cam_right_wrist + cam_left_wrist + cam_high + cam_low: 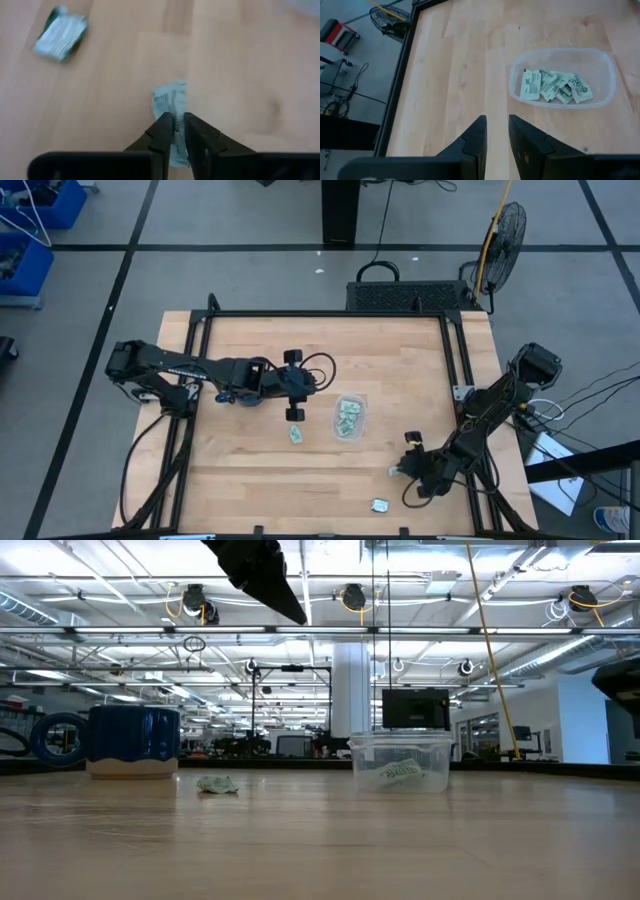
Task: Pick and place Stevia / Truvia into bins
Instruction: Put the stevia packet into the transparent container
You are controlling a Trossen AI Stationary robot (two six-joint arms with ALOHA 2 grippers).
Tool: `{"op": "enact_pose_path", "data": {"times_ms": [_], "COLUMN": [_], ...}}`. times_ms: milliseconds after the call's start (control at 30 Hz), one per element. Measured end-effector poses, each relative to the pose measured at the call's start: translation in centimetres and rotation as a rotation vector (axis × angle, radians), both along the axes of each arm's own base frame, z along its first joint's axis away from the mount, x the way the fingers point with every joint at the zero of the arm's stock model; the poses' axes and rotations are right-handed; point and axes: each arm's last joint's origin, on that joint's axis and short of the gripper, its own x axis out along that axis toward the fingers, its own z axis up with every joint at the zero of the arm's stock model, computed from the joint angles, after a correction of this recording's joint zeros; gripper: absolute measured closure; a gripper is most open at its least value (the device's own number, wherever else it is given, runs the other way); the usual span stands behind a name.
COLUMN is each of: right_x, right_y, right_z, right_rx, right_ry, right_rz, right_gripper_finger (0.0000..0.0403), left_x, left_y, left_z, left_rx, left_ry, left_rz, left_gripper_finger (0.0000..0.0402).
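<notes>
Clear plastic tub (349,417): stands near the middle of the wooden table (250,480), with several pale green and white Stevia packets (555,86) lying flat on its floor. In the low view the tub sits upright and one packet shows through its wall.

Loose packet, crumpled (296,435): lies on the bare table just beside the tub, on the left arm's side.

Loose packet near the table's front edge (380,505): lies flat, well apart from the tub, near the right arm.

Pinched packet (170,102): held at one end between the right gripper's fingers, its free end fanning out past the fingertips.

Left gripper (293,385): raised over the table just beside the tub. Its two dark fingers (475,142) stand a narrow gap apart with nothing between them.

Right gripper (179,125): low over the table toward the front right, fingers clamped on the pinched packet.

Dark blue mug (133,740): seen in the low view and partly in the high view, under the left arm, upright on the table, apart from the tub, with the crumpled packet between them.
</notes>
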Motion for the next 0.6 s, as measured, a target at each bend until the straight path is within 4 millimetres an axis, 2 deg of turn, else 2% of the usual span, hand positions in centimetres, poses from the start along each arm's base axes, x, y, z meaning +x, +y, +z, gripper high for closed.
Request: {"op": "enact_pose_path", "data": {"times_ms": [167, 333, 400, 467, 600], "right_x": [1.1, 2.7, 3.3, 3.7, 4.0], "right_y": [-1.5, -4.4, -5.6, -6.1, -5.4], "right_z": [1.8, 4.2, 4.5, 4.4, 4.8], "right_rx": [-0.04, -0.262, -0.208, -0.068, 0.148], "right_ry": [-0.106, -0.265, -0.238, -0.171, -0.161], "right_rz": [-0.032, -0.064, -0.089, -0.066, -0.033], "right_gripper_finger": [0.0362, 0.0358, 0.0358, 0.0357, 0.0347], "left_x": [0.0, 0.0, 0.0, -0.1, -0.3], "left_y": [0.0, 0.0, 0.0, 0.0, 0.0], "left_z": [0.0, 0.0, 0.0, -0.1, -0.3], "left_rx": [0.004, 0.021, 0.023, 0.018, 0.021], "left_ry": [0.002, 0.008, 0.01, 0.017, 0.054], "left_rz": [-0.004, -0.02, -0.022, -0.017, -0.018], "left_gripper_finger": [0.0314, 0.0314, 0.0314, 0.0314, 0.0314]}}
